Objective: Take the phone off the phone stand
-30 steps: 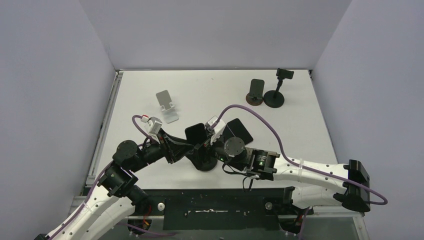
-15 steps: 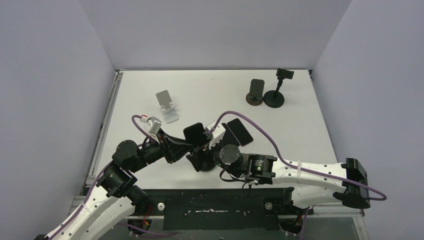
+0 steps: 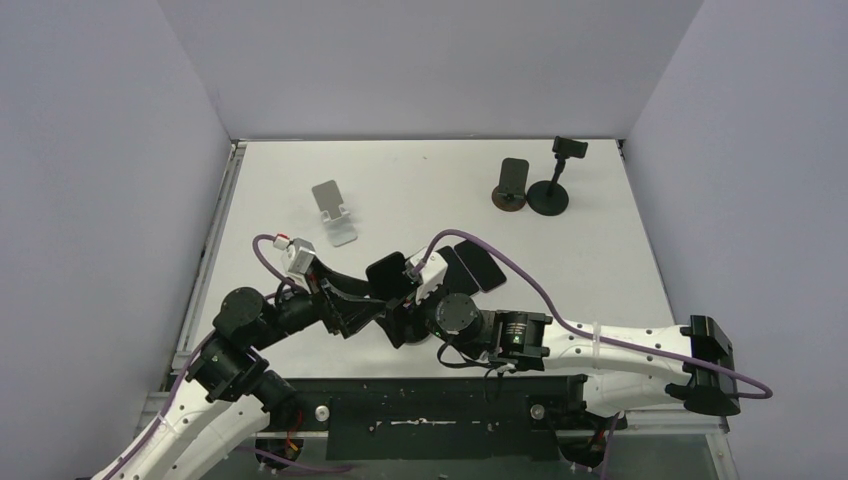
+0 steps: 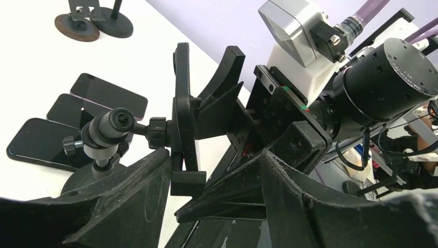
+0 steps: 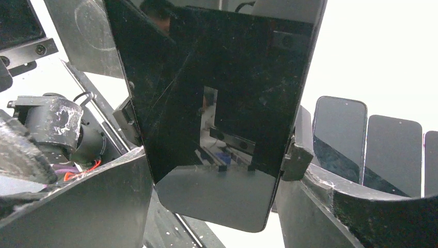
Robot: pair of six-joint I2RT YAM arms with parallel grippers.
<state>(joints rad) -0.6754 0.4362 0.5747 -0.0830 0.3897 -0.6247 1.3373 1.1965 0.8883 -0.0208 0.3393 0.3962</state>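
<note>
My right jaws, fairly wide, clamp the phone [image 5: 217,93] by its long edges. It sits in the phone stand [image 4: 111,126] at the table's [image 3: 420,180] 6 o'clock, its top cut off in my wrist view. My left jaws gape astride the stand and perhaps graze it.

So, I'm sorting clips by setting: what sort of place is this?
Probably a robot test booth in a lab: a white table boxed in by plain walls, two robot arms bolted at its edge, and several phone stands and spare phones set out as props.
</note>
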